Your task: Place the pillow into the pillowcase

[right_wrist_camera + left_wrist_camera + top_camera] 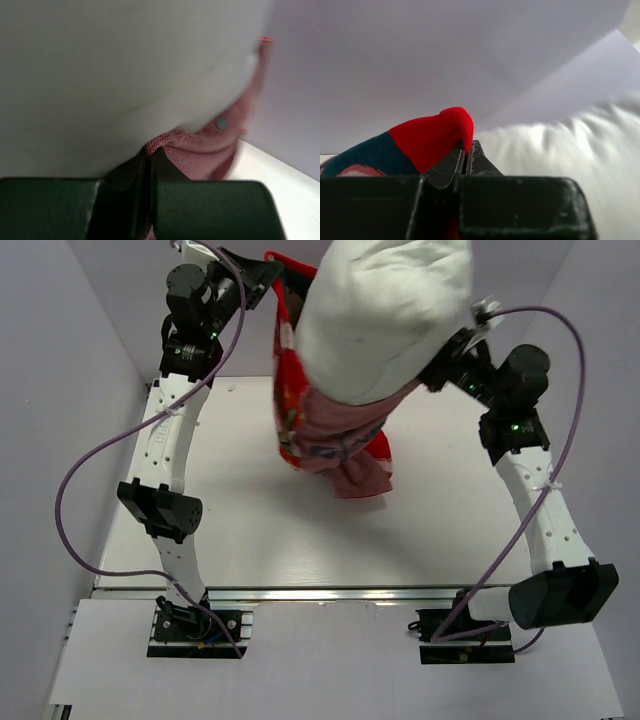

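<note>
Overhead view: the pillow (385,310) is raised above the table (300,540), tilted, with its upper end cut off by the top edge of the view. Its lower end meets the pillowcase (300,410), which hangs beneath it with the red printed face to the left and the dull pink inner side toward the front, bunched at the bottom. Whether the hanging fabric touches the table cannot be told. The left gripper (262,275) sits at the upper red edge of the pillowcase. The right gripper (443,362) sits at the pillow's right flank, where pink fabric reaches it. Both arms are stretched up and inward.

Left wrist view: the left gripper (468,147) has its jaws pressed together on a fold of the pillowcase (432,137), red with a dark teal patch, which bulges up just left of the tips. The pillow (560,150) shows blurred white to the right.

Right wrist view: the right gripper (149,152) has its jaws closed, pinching the rim of the pillowcase (195,150), pink side out. The pillow (125,75) fills the view above, bearing on the fabric just beside the tips.
</note>
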Controlling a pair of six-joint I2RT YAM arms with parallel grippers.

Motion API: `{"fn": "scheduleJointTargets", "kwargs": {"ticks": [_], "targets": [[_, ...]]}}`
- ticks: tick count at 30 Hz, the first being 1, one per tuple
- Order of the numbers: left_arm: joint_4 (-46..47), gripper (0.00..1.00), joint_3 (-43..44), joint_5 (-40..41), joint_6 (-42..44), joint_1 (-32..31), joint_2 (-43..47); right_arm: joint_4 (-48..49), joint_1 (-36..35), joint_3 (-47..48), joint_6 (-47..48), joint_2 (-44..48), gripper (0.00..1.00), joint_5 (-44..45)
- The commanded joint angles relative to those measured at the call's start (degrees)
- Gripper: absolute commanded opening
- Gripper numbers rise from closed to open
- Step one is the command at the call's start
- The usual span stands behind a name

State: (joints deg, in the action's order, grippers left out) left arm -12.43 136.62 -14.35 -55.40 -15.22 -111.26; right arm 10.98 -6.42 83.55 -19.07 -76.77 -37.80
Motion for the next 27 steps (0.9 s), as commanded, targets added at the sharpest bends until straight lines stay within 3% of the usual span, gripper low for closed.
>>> {"fn": "scheduleJointTargets", "kwargs": {"ticks": [1,3,7,9,10,11,13,15,17,18,19,20,21,22,23,26,27], "targets": [[1.2,0.0,3.3,3.4,-2.7,2.0,-0.4,8.5,-6.1,-2.9,-0.1,7.9,0.0,-5.6],[0.4,0.0,2.7,1.9,-3.3,2.0,-0.8,8.3,-5.4,-2.2,1.8,7.8,0.0,-1.6],[-0.4,0.0,-3.1,-5.3,-3.3,-1.7,2.0,8.9,3.1,4.8,2.6,-1.0,0.0,18.7],[-0.2,0.0,-8.2,-6.6,-1.6,-5.8,5.9,0.4,10.8,20.5,-2.3,-8.7,0.0,20.3],[-0.3,0.0,-9.6,-7.7,-1.1,-7.1,7.2,-3.1,14.6,26.9,-3.9,-16.7,0.0,20.1],[-1.3,0.0,-11.3,-7.9,-0.1,-8.2,8.2,-9.3,15.5,38.6,-4.7,-20.2,0.0,20.0],[-2.2,0.0,-11.8,-7.8,0.6,-9.7,11.0,-12.6,15.9,45.7,-3.1,-25.2,0.0,17.9],[-2.5,0.0,-12.0,-5.6,1.0,-9.1,13.3,-8.6,15.0,42.6,-4.0,-21.7,0.0,8.5],[-2.8,0.0,-10.1,-3.2,0.3,-7.3,13.5,-5.0,9.6,34.7,-2.6,-15.9,0.0,2.2],[-2.9,0.0,-7.0,-2.4,-0.9,-4.2,12.3,-1.3,6.5,23.9,-0.3,-7.7,0.0,-2.7],[-2.7,0.0,-5.3,-2.1,-2.3,-2.7,11.5,0.8,-2.4,17.7,5.5,-3.2,0.0,-4.0],[-2.2,0.0,-3.6,-1.6,-4.6,-1.3,10.7,2.8,-6.8,11.6,8.0,1.8,0.0,-4.9],[-1.3,0.0,-0.8,-0.2,-5.3,-0.2,9.8,4.8,-11.5,1.6,9.5,5.9,0.0,-5.5],[-0.5,0.0,0.5,0.4,-6.1,1.7,8.2,6.7,-19.0,-1.2,10.2,11.8,0.0,-6.2],[0.2,0.0,1.5,0.9,-8.3,2.7,7.2,5.8,-21.8,-2.4,10.5,13.4,0.0,-6.1],[4.1,0.0,2.5,-0.8,-13.7,5.3,4.3,3.2,-25.3,-2.1,11.8,14.7,0.0,-1.0],[5.1,0.0,2.8,-3.0,-14.6,5.2,3.6,2.4,-25.1,-1.4,14.0,13.9,0.0,7.8]]}}
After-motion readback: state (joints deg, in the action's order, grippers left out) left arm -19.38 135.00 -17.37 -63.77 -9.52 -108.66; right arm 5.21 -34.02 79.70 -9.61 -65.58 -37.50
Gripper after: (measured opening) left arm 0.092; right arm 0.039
